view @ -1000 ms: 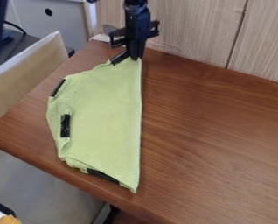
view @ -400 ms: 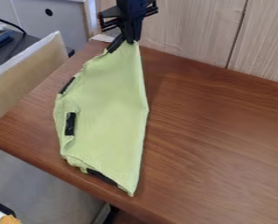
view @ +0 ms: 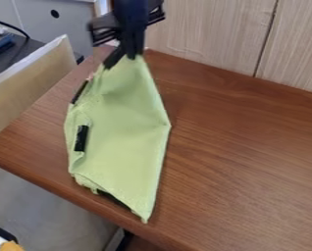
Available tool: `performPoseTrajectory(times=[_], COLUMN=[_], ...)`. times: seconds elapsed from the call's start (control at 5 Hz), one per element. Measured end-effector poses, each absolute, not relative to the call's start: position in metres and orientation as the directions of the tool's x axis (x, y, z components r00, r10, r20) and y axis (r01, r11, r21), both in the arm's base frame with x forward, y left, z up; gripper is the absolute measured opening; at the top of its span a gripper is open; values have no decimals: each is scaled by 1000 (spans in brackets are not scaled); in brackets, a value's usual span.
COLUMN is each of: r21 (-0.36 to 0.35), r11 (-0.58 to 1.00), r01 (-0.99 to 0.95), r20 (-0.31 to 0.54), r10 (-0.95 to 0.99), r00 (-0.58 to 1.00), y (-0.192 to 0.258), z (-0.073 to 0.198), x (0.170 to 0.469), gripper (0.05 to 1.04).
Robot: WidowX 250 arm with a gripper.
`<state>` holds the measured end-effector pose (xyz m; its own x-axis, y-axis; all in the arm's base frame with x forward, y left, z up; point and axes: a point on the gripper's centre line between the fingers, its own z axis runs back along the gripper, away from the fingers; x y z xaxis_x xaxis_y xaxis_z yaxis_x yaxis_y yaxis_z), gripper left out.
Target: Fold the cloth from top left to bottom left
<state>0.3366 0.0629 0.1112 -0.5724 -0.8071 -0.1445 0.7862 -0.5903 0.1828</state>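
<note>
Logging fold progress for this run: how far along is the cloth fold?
Done: the gripper has the top end of the green cloth pinched and raised. In hand: that end is held up over the far part of the table, the cloth hanging slanted below it. Left: the bottom tip still lies out near the front edge, so bringing the top down to it and releasing likely remain.

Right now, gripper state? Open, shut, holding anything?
Gripper: closed on the top corner of the green cloth, which is drawn up to a peak there.
</note>
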Motion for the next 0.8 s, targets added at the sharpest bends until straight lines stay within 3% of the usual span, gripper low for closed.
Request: performPoseTrajectory(times=[0.4, 0.8], r21=[189, 177], r11=[-550, -532], r01=[813, 828], r20=[-180, -141], r10=[-834, -846], r00=[-522, -514], y=[66, 72], z=[87, 53], x=[292, 262], gripper=[55, 55])
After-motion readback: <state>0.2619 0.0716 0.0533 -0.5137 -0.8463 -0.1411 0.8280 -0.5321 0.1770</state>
